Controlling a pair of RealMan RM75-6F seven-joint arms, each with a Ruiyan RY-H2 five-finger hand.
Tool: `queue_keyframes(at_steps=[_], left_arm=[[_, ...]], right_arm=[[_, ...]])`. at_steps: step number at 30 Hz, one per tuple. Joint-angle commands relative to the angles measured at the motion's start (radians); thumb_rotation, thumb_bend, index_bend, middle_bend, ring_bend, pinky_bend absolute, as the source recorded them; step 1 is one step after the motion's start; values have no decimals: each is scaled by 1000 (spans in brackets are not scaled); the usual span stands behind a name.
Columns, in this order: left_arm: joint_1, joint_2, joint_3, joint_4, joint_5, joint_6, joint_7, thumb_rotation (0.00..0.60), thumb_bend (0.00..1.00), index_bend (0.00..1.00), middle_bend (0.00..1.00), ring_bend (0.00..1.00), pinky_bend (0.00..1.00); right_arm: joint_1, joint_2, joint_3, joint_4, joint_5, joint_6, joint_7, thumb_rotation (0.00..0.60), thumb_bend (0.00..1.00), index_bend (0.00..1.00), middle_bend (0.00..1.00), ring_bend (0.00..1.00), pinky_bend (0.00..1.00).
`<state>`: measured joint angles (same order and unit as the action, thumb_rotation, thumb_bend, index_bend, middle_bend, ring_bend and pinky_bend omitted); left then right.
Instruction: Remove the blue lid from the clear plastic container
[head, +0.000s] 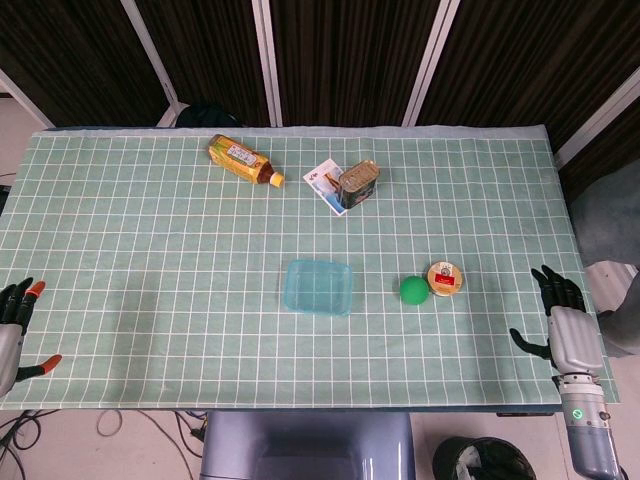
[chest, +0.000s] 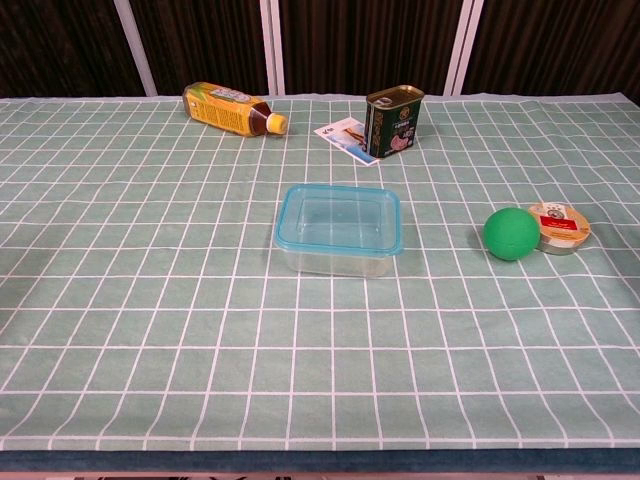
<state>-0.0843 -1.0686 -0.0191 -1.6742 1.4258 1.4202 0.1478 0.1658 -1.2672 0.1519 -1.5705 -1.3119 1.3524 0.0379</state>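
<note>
The clear plastic container (head: 318, 287) (chest: 339, 231) stands near the middle of the table with its blue lid (chest: 340, 218) seated flat on top. My left hand (head: 14, 328) hangs at the table's left edge, fingers spread, holding nothing. My right hand (head: 562, 315) sits at the right edge, fingers apart and empty. Both hands are far from the container, and neither appears in the chest view.
A green ball (head: 413, 290) (chest: 511, 233) and a small round tin (head: 444, 278) (chest: 559, 227) lie right of the container. At the back lie a tea bottle (head: 240, 160) (chest: 232, 108) on its side, a dark can (head: 358, 183) (chest: 394, 121) and a card (head: 324, 184) (chest: 345, 138).
</note>
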Motion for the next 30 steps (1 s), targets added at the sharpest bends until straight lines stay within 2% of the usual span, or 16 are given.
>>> queue_keyframes(at_steps=[1,13,18,22,26,30], left_arm=[[0,0,0,0,0,-1,0,600,0,0,0,0,0],[-11,4,3,-25,-4,-26,-4,600,0,0,0,0,0],[-52,7,-21,-72,-19,-71,29,600,0,0,0,0,0],[-129,7,-71,-140,-43,-138,98,600,0,0,0,0,0],[-245,-21,-147,-220,-149,-261,177,600,0,0,0,0,0],[-362,-74,-208,-238,-259,-363,270,600,0,0,0,0,0]], right_arm=[[0,0,0,0,0,0,0,600,317,0,0,0,0],[-1,0,1,-3,6,-1,-2,600,318,0,0,0,0],[1,-2,1,-2,10,-6,-6,600,317,0,0,0,0],[2,-4,5,-1,22,-13,-3,600,318,0,0,0,0],[4,-3,8,-3,32,-22,0,600,317,0,0,0,0],[6,-4,8,-6,39,-31,1,600,318,0,0,0,0]])
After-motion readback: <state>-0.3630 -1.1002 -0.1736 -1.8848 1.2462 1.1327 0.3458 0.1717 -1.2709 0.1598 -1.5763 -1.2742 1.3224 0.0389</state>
